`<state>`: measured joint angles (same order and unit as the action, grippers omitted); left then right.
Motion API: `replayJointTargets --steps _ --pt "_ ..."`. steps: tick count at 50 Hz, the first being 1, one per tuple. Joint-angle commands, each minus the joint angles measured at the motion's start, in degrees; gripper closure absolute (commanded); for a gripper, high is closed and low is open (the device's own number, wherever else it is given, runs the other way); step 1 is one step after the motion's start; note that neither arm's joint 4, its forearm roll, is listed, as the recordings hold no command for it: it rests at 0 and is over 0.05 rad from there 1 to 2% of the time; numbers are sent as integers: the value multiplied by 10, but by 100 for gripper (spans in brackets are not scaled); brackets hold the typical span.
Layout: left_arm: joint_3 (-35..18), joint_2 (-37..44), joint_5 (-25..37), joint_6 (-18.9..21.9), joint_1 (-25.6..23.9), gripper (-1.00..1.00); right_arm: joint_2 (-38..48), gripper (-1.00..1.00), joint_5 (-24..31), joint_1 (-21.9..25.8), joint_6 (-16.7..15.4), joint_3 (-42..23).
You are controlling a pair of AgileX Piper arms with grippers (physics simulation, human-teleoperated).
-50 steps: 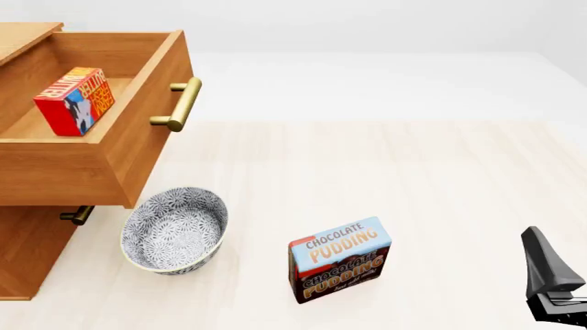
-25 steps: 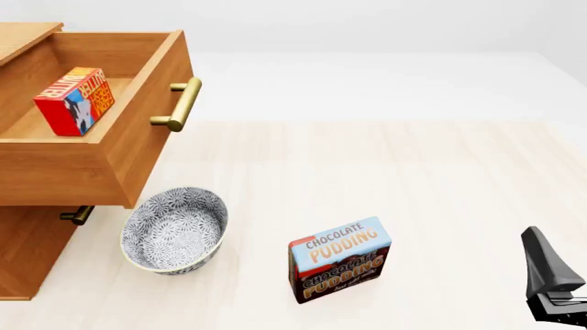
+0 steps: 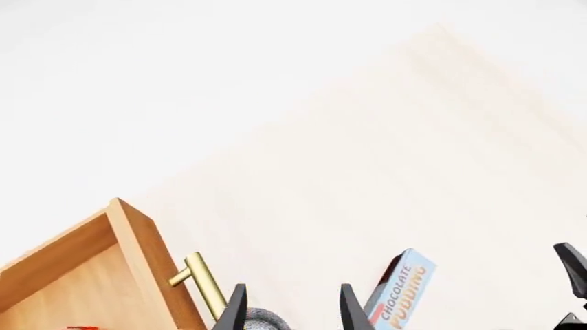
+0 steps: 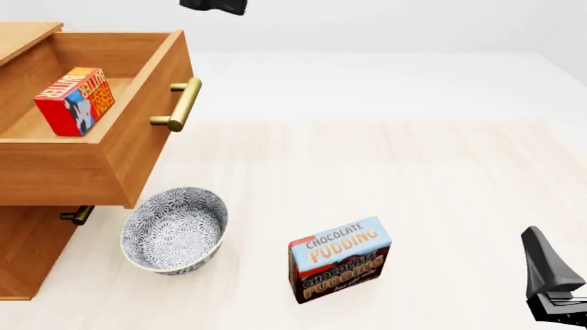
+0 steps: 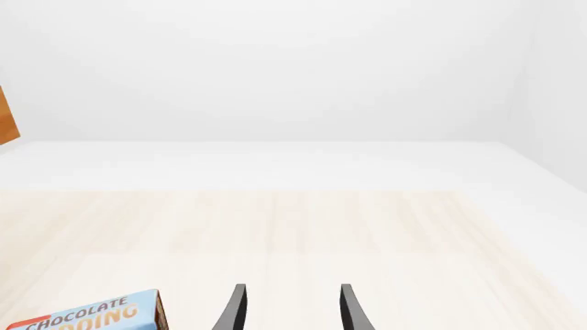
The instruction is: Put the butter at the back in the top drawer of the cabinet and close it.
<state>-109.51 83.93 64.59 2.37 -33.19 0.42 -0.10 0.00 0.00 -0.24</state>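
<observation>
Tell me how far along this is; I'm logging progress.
Done: the butter already sits inside the top drawer. In hand: nothing; the left tool is open and empty above the handle, and the right tool is open and empty near the pudding box. Left: the drawer stands pulled out and needs pushing shut.

My pictures look bright and sharp all over, with no blur or glare. The light is soft and even. Shadows are very faint.
</observation>
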Motion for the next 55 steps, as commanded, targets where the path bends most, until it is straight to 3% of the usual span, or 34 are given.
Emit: replayJointTargets --steps 1,22,28,55 --pt "55 34 -53 -23 -39 -100 0 -100 0 0 0 0" --pt "95 76 -99 -60 -53 -100 0 -100 0 0 0 0" --pt "84 88 -100 -77 -59 -100 0 -100 0 0 0 0" --pt "144 117 -151 -111 -35 -100 0 -100 0 0 0 0"
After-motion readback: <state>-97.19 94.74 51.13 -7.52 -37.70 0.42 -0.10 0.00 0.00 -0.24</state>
